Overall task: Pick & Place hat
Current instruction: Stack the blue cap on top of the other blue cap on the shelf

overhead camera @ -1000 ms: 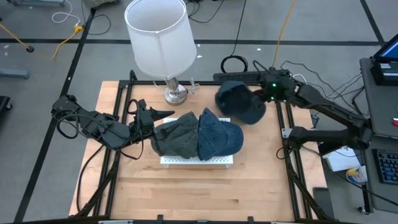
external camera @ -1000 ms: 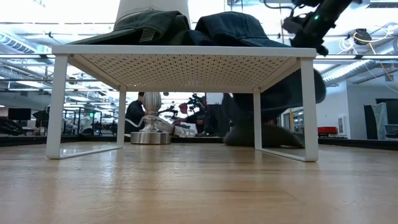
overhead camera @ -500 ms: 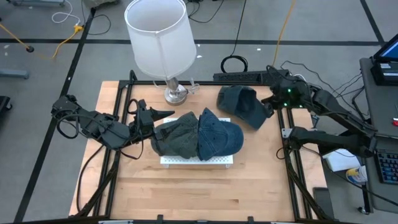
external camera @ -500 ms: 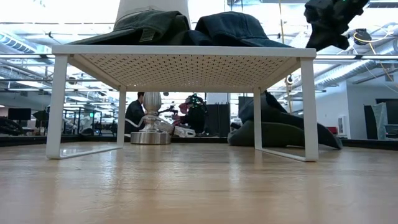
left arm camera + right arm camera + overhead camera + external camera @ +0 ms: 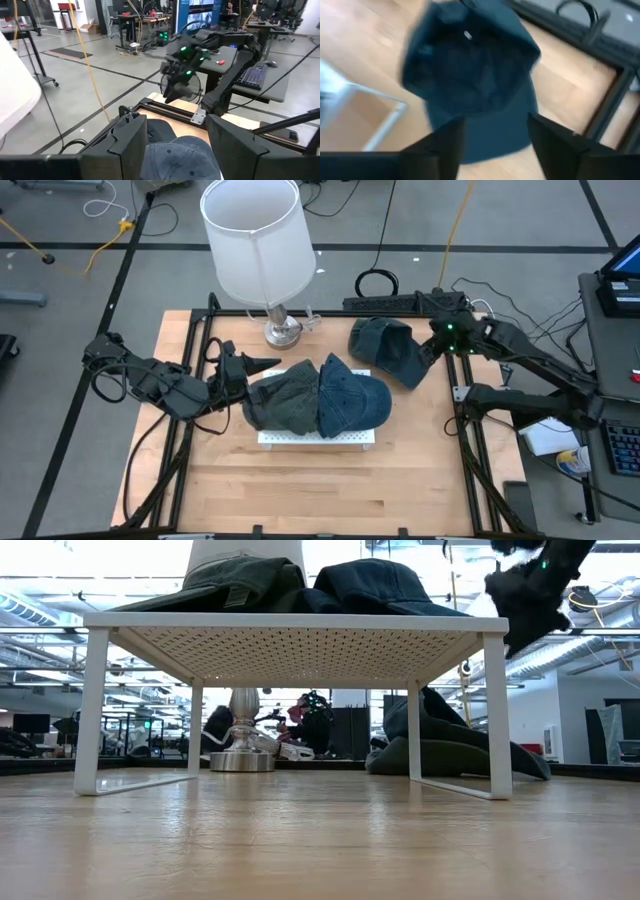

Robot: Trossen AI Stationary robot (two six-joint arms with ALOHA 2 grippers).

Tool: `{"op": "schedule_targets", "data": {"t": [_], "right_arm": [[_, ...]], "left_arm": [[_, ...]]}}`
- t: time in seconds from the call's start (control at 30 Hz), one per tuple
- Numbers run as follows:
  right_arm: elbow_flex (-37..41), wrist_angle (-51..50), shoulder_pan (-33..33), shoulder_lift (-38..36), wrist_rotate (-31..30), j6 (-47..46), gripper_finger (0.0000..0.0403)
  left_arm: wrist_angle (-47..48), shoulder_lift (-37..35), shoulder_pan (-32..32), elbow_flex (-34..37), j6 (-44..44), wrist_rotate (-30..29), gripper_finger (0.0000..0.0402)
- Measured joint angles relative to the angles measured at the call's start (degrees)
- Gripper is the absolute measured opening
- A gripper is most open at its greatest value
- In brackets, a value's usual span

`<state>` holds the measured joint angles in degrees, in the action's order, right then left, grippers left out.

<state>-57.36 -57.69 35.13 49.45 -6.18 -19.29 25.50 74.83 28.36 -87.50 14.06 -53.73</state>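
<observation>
- The loose hat [image 5: 391, 350] lies crumpled on the wooden surface [image 5: 300, 480], near its back right corner, behind and to the right of the white rack [image 5: 290, 635].
- Your right gripper [image 5: 428, 352] hovers just beside the hat with its fingers spread and nothing between them.
- Expect the hat to be light and floppy: the crown sags and folds, so it will likely droop when lifted.
- Take it at the brim or at a firm fold of the crown edge; a pinch on loose cloth may slip.
- Two more hats, a green one [image 5: 282, 403] and a blue one [image 5: 352, 400], sit side by side on the rack.
- Your left gripper [image 5: 240, 367] waits beside the green hat, fingers apart and empty.
- A lamp [image 5: 257, 250] stands behind the rack.
- No brand, label or writing can be read on any hat.
</observation>
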Motion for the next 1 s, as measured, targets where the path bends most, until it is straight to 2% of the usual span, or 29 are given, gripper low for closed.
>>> {"op": "schedule_targets", "data": {"t": [0.1, 0.2, 0.57, 0.7, 0.87, 1.0], "right_arm": [[3.6, 1.59, 2.69, 1.55, 0.3, 0.87, 0.0245], [7.33, 5.91, 4.75, 3.5, 1.84, 2.15, 0.0262], [13.75, 18.98, 16.44, 12.17, 7.23, 6.42, 0.0266], [15.75, 22.96, 20.94, 15.15, 13.26, 7.2, 0.0267], [16.97, 24.46, 24.26, 17.83, 14.8, 9.87, 0.0267], [18.22, 26.28, 26.32, 19.41, 19.76, 10.6, 0.0267]], "left_arm": [[-0.02, 0.0, -0.06, 0.0, 0.01, 2.4, 0.0214], [-0.02, 0.0, -0.13, 0.0, 0.01, 3.32, 0.0214], [-0.02, 0.02, -0.13, 0.0, 0.05, 5.76, 0.0214], [-0.01, 0.03, -0.16, 0.0, 0.05, 5.79, 0.0214], [0.0, 0.02, -0.17, 0.0, 0.07, 5.81, 0.0214], [0.02, 0.04, -0.17, 0.0, 0.08, 5.87, 0.0214]]}}
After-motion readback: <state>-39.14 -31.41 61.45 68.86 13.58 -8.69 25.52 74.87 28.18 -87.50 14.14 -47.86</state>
